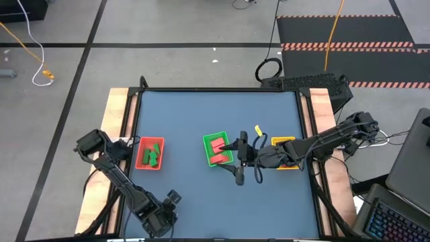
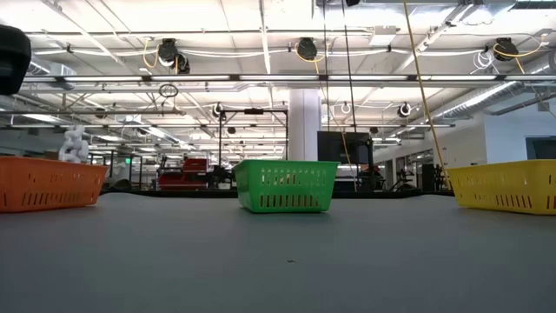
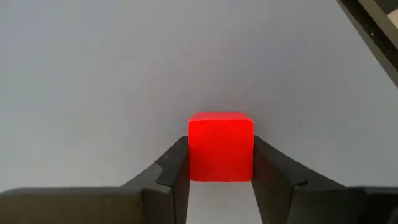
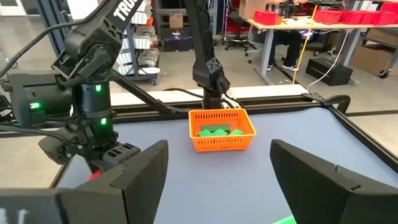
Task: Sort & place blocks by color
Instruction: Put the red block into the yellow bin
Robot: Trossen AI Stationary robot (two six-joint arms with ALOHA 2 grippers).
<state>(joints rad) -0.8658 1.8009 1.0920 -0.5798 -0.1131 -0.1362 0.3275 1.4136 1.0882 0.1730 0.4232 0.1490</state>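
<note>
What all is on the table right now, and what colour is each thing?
orange tray: one, orange, table's left part
green blocks: several, green, in the orange tray
green tray: one, green, table's middle
pinkish-red blocks: at least two, pinkish-red, in the green tray
yellow tray: one, yellow, table's right part, mostly under the right arm
red cube: one, red, on the table near its front left
left gripper: shut on the red cube
right gripper: open, beside the green tray
</note>
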